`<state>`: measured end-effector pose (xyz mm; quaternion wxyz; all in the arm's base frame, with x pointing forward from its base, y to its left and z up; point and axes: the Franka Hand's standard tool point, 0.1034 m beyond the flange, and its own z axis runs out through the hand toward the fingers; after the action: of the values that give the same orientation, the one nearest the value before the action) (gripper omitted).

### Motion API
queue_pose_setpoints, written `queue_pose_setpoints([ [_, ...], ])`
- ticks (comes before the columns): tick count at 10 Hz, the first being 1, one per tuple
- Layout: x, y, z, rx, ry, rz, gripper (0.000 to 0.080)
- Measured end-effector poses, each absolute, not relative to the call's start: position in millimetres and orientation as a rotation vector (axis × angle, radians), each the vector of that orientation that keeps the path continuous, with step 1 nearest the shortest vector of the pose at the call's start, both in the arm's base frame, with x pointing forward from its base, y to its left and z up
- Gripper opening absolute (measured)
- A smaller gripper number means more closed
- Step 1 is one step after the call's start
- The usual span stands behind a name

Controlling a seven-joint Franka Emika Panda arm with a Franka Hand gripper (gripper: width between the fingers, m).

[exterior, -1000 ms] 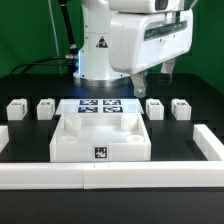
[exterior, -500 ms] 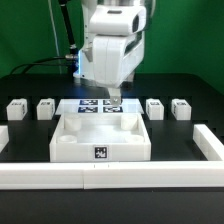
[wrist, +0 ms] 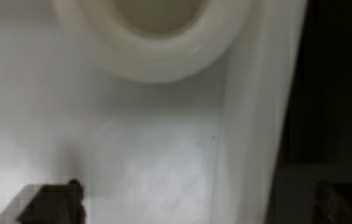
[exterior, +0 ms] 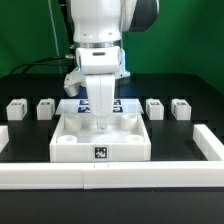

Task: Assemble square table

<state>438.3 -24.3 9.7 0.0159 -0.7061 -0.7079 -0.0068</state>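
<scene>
Pincer (exterior: 100,126) spread wide, empty, hanging low over square table (exterior: 125,130), lower centre of frame. Risk: fingers (wrist: 48,202) straddle rim (exterior: 70,150) off-centre, closing shoves it across bench (exterior: 30,135) or grip slips.

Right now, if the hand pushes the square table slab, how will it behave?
The square table slab looks stiff: thick, raised rim. Low and wide, so it should slide, not tip. Smooth plastic may slip in the hand.

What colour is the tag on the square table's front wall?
The tag is black and white; exterior view shows it best.
</scene>
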Motion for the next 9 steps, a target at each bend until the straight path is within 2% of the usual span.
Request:
queue_pose_setpoints([
  [1,438.0,-24.7,9.3,-2.196,-2.201,-0.02,0.065],
  [4,437.0,-24.8,8.2,-2.196,-2.198,-0.017,0.0255],
  [5,436.7,-24.8,7.8,-2.195,-2.198,-0.017,0.0255],
  [6,436.8,-25.1,7.8,-2.197,-2.197,-0.017,0.0071],
  [9,437.7,-25.2,8.2,-2.2,-2.199,-0.021,0.0054],
])
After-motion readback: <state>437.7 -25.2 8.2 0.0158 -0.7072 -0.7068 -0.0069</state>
